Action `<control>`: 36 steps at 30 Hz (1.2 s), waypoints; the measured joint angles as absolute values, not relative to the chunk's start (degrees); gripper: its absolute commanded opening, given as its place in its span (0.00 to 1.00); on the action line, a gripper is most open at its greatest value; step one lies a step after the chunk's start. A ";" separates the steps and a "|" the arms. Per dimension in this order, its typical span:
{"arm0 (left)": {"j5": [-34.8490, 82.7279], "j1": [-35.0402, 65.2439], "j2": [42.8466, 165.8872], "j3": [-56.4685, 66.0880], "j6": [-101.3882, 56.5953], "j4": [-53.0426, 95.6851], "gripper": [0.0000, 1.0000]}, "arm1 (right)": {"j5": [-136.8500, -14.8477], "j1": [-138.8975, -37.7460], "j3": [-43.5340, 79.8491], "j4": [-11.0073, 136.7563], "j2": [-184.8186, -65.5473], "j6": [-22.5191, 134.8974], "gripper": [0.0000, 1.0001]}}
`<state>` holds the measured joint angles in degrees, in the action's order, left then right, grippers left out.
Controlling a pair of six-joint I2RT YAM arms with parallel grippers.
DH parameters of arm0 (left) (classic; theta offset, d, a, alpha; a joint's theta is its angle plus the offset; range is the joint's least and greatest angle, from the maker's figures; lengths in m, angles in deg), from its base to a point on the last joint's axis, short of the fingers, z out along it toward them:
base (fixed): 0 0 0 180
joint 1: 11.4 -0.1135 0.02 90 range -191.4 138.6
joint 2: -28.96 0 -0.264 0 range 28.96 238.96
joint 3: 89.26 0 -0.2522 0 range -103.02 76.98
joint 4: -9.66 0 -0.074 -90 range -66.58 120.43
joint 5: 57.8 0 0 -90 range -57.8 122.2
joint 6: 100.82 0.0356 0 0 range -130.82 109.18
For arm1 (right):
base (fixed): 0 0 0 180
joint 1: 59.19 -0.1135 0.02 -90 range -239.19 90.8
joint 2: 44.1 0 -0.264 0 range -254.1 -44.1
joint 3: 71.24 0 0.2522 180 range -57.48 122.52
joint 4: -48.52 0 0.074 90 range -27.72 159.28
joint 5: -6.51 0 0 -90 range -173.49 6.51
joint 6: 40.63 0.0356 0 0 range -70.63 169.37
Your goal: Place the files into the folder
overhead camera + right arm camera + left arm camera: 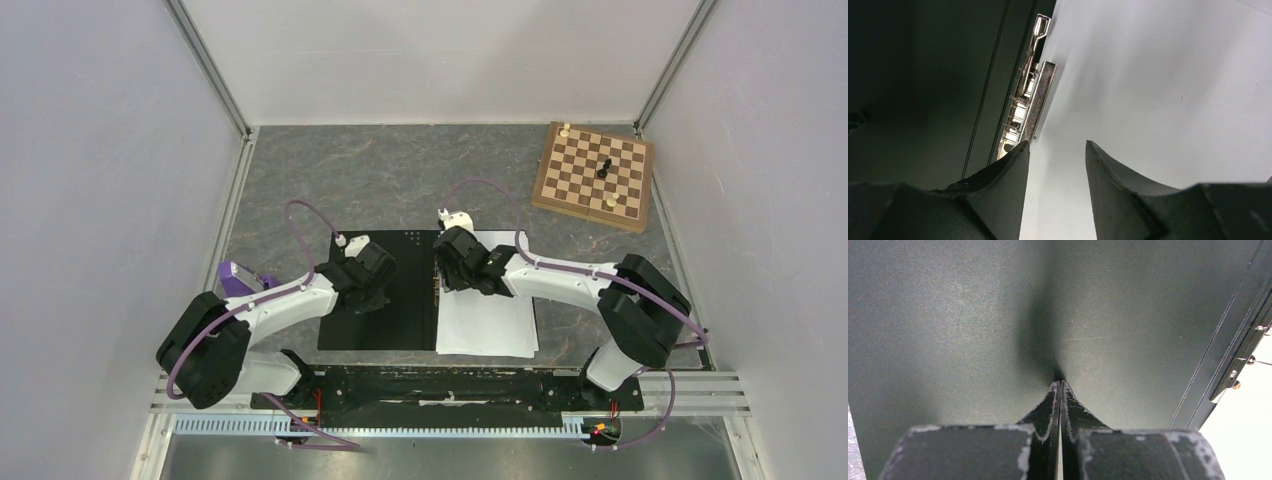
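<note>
While the folder [400, 322] lay open on the bench [400, 170], black faces up, the files [487, 325] rested on its right half beside the clip [1030, 100]; clipping and closing appeared left to do.
Left gripper [1058, 386]: shut, empty, tips on the left face.
Right gripper [1055, 146]: partly open, holding nothing, over the files.
Clip detail: wrist views only.
Chessboard [593, 175]: top view only.

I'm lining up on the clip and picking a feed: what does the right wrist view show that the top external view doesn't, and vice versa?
Right wrist only: the metal clip up close at the spine, right gripper parted just short of it. Top external only: the chessboard far right, the left gripper on the folder's bare black half. Both: white files on the folder's right half.
</note>
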<state>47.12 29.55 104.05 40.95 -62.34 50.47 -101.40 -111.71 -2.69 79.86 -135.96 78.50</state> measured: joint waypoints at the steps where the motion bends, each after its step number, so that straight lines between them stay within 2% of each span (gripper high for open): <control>1: 47.12 29.55 104.03 41.19 -62.34 50.49 0.02 | -101.40 -111.79 -2.43 79.82 -136.31 78.52 0.48; 5: 47.12 29.44 104.01 41.38 -62.37 50.34 0.02 | -101.36 -112.23 -1.45 78.97 -137.86 78.54 0.45; 15: 47.10 29.07 104.01 41.69 -62.37 49.90 0.02 | -101.27 -112.49 -0.68 77.13 -140.61 78.96 0.26; 36: 46.88 28.44 104.20 41.71 -62.39 49.53 0.02 | -99.83 -113.80 -6.32 70.18 -138.51 81.78 0.13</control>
<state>46.88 28.44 104.20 41.71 -62.39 49.53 -99.83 -113.80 -6.32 70.18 -138.51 81.78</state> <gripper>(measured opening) 0.031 0.163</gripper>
